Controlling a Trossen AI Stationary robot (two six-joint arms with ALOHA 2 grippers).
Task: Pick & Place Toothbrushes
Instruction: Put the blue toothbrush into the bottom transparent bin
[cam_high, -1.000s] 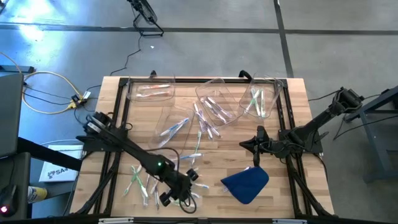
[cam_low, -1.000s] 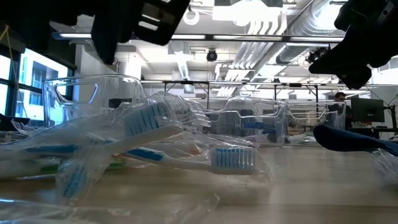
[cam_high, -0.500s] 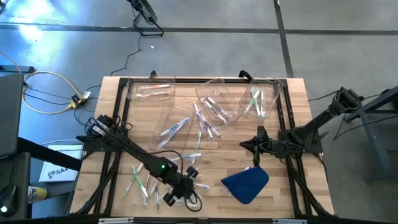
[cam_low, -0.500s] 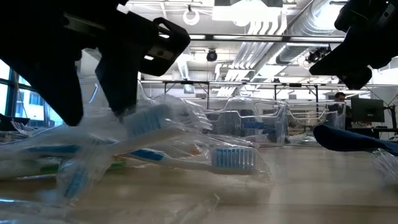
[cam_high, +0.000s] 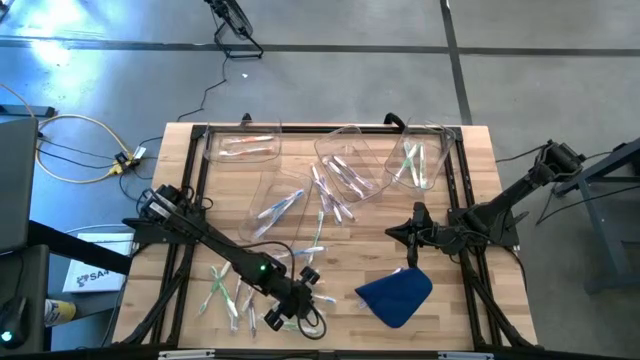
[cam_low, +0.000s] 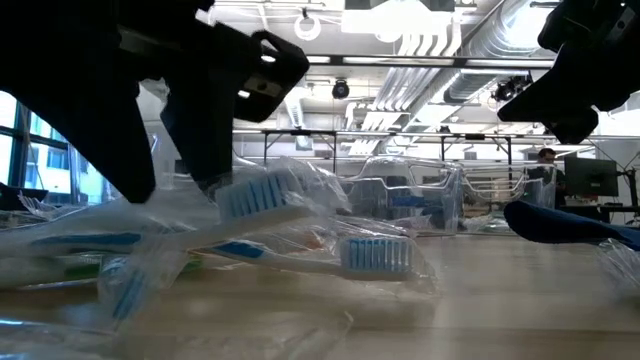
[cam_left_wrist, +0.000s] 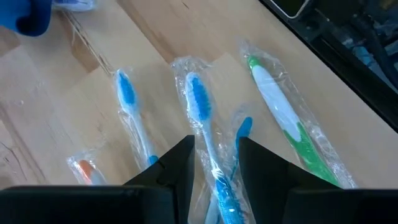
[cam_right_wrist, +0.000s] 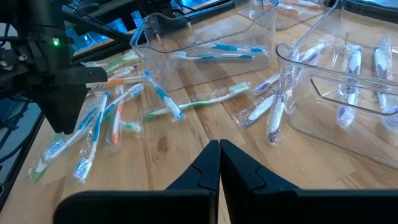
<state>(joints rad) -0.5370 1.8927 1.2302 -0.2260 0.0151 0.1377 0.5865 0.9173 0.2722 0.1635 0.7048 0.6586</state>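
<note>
**Desk:** Two arms over one table (cam_high: 360, 240). What is the danger?

**Photographer:** The left gripper (cam_left_wrist: 214, 148), low at the table's front edge, is part open just above a wrapped blue-bristled toothbrush (cam_left_wrist: 199, 99) from the loose pile. Crinkled film lies below the open fingers. My judgement is that the brush could slip or swivel when raised. A neighbour's wrapper might also be dragged along, because another blue brush (cam_left_wrist: 127, 93) and a green one (cam_left_wrist: 280, 118) lie just beside it.

**Desk:** And the other arm?

**Photographer:** The right gripper (cam_right_wrist: 219, 148) hangs closed and empty over mid-table on the right, near the blue cloth (cam_high: 395, 290). It is well apart from the left gripper, so I would not expect a clash.

**Desk:** Counts, biggest first.

**Photographer:** One table and two arms. There are four clear bins:
- one at the far left (cam_high: 215, 150)
- one tilted toward the middle (cam_high: 268, 185)
- one behind it (cam_high: 335, 140)
- one at the far right (cam_high: 440, 140)

There is one blue cloth. The toothbrushes are many:
- a few in each bin
- several loose between the bins (cam_high: 325, 205)
- roughly eight or more in the front pile (cam_high: 225, 290)

The overlapping wrappers keep me from an exact tally.
</note>
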